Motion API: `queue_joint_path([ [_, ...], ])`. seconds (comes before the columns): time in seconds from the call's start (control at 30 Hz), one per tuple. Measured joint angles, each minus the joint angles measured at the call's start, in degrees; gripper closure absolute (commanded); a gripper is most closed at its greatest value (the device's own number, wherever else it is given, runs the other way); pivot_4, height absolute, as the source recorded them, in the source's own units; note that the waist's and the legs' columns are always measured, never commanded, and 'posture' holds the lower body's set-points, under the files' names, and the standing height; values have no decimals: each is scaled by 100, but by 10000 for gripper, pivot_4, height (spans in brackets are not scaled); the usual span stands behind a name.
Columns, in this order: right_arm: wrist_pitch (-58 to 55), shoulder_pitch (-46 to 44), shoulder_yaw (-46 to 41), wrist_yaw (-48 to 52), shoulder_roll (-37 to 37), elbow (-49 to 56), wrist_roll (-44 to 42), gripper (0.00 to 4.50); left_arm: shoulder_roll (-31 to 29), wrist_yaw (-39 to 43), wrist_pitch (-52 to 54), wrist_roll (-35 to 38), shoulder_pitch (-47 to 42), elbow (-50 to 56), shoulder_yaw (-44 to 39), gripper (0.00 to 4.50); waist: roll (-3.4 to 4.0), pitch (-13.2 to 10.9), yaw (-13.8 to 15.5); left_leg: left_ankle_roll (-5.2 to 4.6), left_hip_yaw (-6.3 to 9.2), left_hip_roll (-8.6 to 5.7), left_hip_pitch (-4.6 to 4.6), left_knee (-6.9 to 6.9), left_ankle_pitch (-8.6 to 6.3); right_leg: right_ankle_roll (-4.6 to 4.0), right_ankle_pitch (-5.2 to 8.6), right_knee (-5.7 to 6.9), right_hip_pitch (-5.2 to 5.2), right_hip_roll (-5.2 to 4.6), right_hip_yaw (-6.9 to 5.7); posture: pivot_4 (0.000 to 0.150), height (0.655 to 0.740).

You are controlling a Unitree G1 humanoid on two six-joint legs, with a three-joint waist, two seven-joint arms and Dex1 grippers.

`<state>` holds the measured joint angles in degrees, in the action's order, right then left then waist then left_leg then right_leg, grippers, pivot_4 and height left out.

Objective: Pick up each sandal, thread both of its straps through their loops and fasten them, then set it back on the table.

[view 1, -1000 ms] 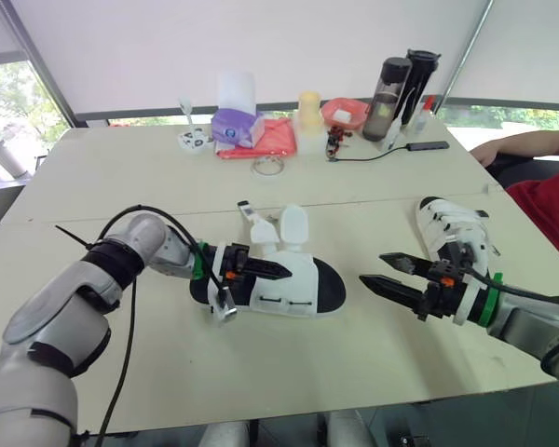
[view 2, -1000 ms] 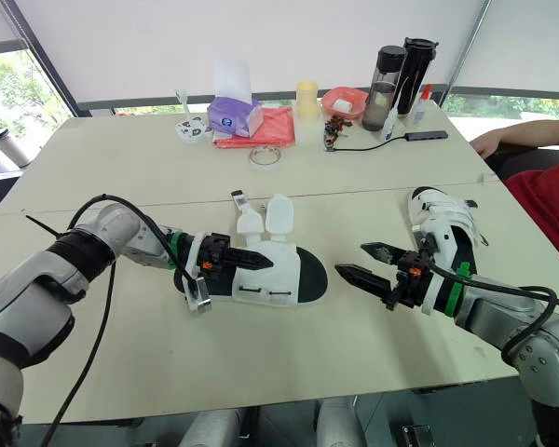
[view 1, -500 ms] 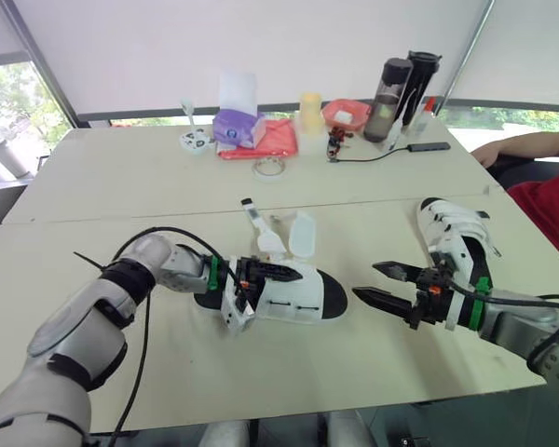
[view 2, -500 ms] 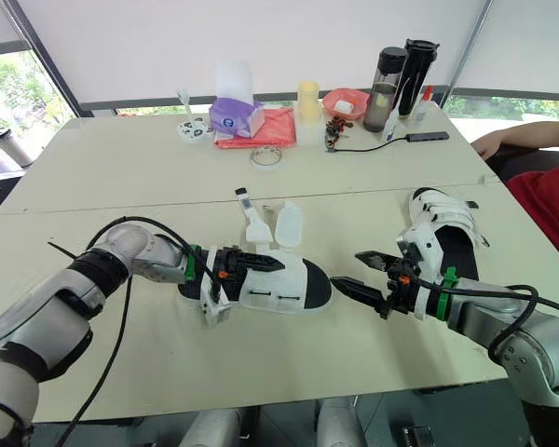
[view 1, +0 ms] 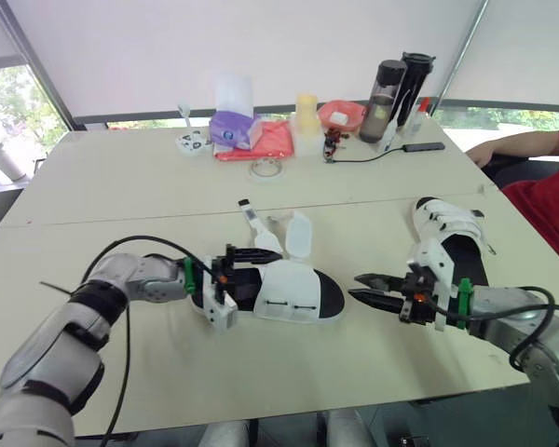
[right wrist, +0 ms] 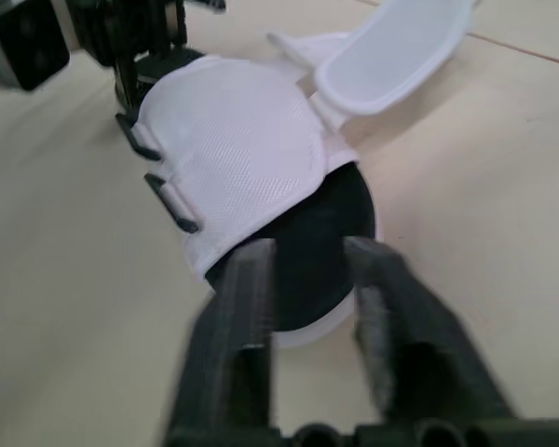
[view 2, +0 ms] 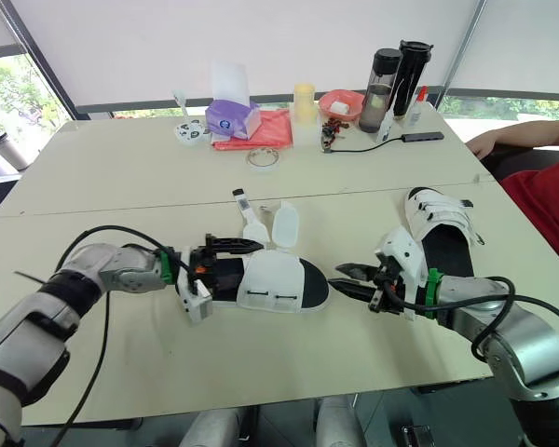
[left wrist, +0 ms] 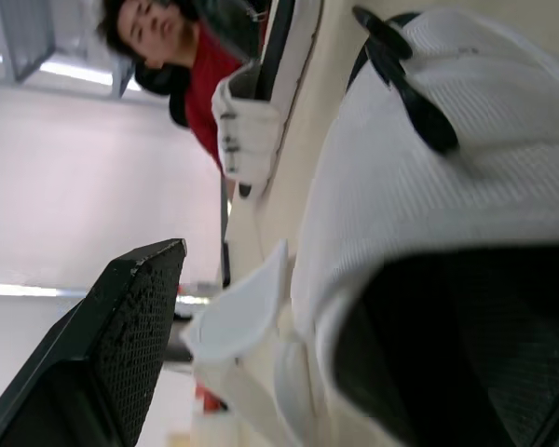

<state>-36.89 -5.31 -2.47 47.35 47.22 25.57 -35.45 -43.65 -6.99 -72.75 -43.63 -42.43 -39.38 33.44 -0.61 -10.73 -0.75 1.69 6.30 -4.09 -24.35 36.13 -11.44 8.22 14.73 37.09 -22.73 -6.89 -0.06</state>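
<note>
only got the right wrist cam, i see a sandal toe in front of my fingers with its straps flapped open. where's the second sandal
Observer: The second sandal lies on the table further to the robot's right, just beside the wrist of your right hand.
Operator: ok whats the dark blur past the heel
Observer: That is the left hand, at the heel end of the open sandal, facing yours.
Operator: anyone close by
Observer: A person in red is beside the table's right edge, beyond the second sandal.
</note>
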Motion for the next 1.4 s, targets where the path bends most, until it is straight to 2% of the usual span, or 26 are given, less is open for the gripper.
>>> queue_joint_path([
  [0.13,268,-130,335,159,-123,-175,324,44882,-195,296,265,522,534,188,-393,0,1,1,10,1,9,0,1,1,0,0,0,-1,1,0,1,1500,7400],
  [0.3,650,-217,729,327,-149,-596,865,44882,-229,1951,1625,3165,1573,864,-709,0,6,1,-3,1,22,9,2,-2,-1,-4,1,0,-3,-3,7,1500,7400],
  [0.4,797,-231,798,397,-242,-773,1037,44882,-291,3084,3206,4789,2260,1967,-970,0,8,1,-7,1,22,19,2,-4,-1,-6,1,0,-4,-3,10,1500,7400],
  [0.5,900,-240,803,465,-374,-955,1067,44882,-392,3787,5188,6333,2827,3161,-1283,0,9,-1,-11,2,24,21,1,-6,-1,-13,5,-1,-5,-3,10,1500,7400],
  [0.67,965,-432,869,510,-666,-1065,1089,44882,-218,4124,7501,7751,2919,4270,-2020,0,10,-1,9,2,27,19,1,-3,-1,-30,15,-3,-2,-2,8,1500,7400],
  [0.77,990,-493,921,552,-750,-1128,1185,44882,-19,4162,8424,8301,2860,4466,-2338,0,10,-2,8,1,26,17,2,-5,-1,-30,16,-2,-3,-1,7,1500,7400],
  [0.93,1115,-654,1137,626,-876,-1361,1404,44882,362,4193,9384,8592,2619,4455,-2657,0,9,-2,5,1,24,5,1,-6,-1,-29,15,-3,-4,0,8,1500,7400],
  [1.4,1911,-1058,1513,1186,-1424,-2154,1812,44882,1034,4675,9356,7417,2707,3974,-2764,0,9,-1,-4,3,21,6,6,-18,-2,-34,17,-11,-5,1,10,1500,7400],
])
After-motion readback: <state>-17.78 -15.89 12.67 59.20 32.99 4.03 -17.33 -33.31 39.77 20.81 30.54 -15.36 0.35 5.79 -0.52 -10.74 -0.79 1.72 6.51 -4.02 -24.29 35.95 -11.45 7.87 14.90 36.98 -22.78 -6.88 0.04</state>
